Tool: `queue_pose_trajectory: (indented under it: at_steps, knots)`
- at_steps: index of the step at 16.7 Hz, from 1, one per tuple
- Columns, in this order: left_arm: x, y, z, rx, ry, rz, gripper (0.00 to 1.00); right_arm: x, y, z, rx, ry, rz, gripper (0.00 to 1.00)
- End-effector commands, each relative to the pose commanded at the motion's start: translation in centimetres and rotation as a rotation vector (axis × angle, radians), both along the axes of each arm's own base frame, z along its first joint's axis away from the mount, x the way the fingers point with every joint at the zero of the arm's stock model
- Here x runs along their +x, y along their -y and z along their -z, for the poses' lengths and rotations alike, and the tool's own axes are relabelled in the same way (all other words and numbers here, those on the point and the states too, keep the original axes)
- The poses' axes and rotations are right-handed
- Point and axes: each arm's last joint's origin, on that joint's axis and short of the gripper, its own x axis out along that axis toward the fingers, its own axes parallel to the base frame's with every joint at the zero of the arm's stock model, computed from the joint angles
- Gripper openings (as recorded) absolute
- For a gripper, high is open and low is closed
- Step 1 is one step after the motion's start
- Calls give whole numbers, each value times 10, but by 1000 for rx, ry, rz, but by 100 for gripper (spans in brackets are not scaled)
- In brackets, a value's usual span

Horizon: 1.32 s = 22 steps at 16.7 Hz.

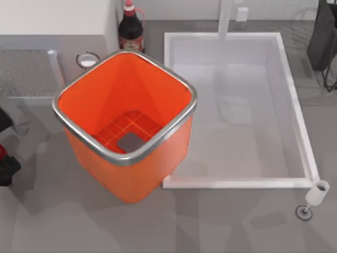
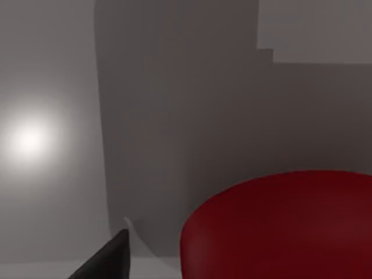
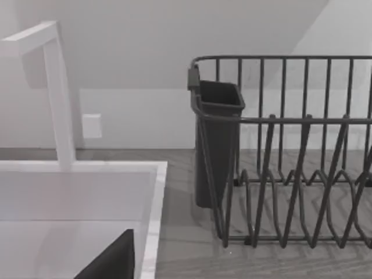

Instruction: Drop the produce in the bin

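Observation:
The bin [image 1: 174,84] is a large orange rounded-square tub with a shiny silver rim, standing left of the table's middle; its gridded bottom shows a grey patch. The produce [image 2: 279,226] is a deep-red rounded item that looms close in the left wrist view, beside a dark part of my left gripper [image 2: 107,258]. At the table's left edge, a sliver of red [image 1: 2,153] sits among the dark parts of my left gripper [image 1: 6,167], left of the bin and outside it. A dark tip of my right gripper [image 3: 110,258] shows in front of the white basin in the right wrist view.
A shallow white basin [image 1: 295,105] lies right of the bin, touching it, with a white faucet [image 1: 225,16] behind. A dark bottle with a red cap [image 1: 130,26] stands behind the bin. A black wire dish rack [image 3: 290,174] sits at the far right.

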Motion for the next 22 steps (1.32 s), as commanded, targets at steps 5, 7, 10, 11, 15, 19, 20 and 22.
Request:
queue_pose_trajectory:
  at_steps: [5, 7, 10, 11, 15, 19, 20, 22]
  knots:
    - [0, 0, 0, 0, 0, 0, 55, 0, 0, 0, 0, 0, 0, 100]
    - [0, 0, 0, 0, 0, 0, 40, 0, 0, 0, 0, 0, 0, 100]
    - [0, 0, 0, 0, 0, 0, 17, 0, 0, 0, 0, 0, 0, 100]
    - [0, 0, 0, 0, 0, 0, 10, 0, 0, 0, 0, 0, 0, 100]
    - [0, 0, 0, 0, 0, 0, 0, 0, 0, 0, 0, 0, 0, 100]
    - [0, 0, 0, 0, 0, 0, 0, 0, 0, 0, 0, 0, 0, 100]
    - [0, 0, 0, 0, 0, 0, 0, 0, 0, 0, 0, 0, 0, 100]
    - [-6, 1, -5, -15, -21, -11, 0, 0, 0, 0, 0, 0, 0, 100]
